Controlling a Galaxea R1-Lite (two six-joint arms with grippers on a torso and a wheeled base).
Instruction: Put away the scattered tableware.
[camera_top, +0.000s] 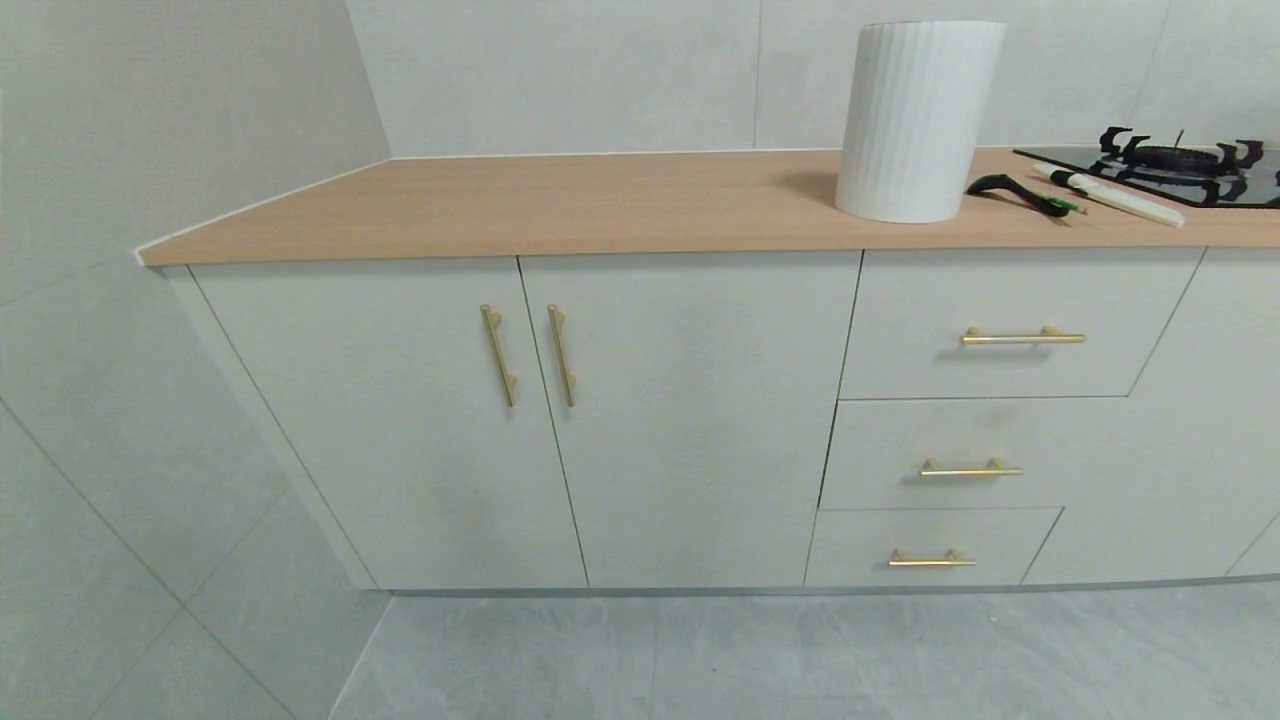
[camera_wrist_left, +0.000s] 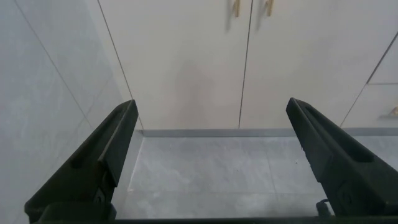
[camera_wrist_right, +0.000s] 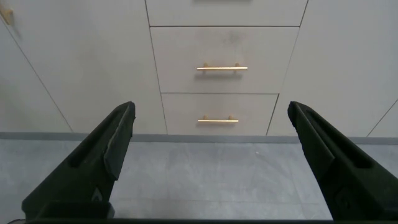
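White ribbed cylindrical holder (camera_top: 918, 120) stood on a wooden countertop (camera_top: 560, 205)
Just right of the holder, a black-handled utensil (camera_top: 1018, 193) and a white sheathed knife (camera_top: 1110, 195) are laid; a black gas hob (camera_top: 1170, 172) is set farther right, and three pale drawers (camera_top: 960, 440) below.

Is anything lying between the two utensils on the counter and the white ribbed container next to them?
Nothing visible does. The black-handled utensil and the white utensil lie on bare countertop, right beside the white ribbed container.

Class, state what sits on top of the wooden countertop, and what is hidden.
On the countertop: a white ribbed container, a black-handled utensil and a long white utensil, beside a hob. The container's wall covers its inside.
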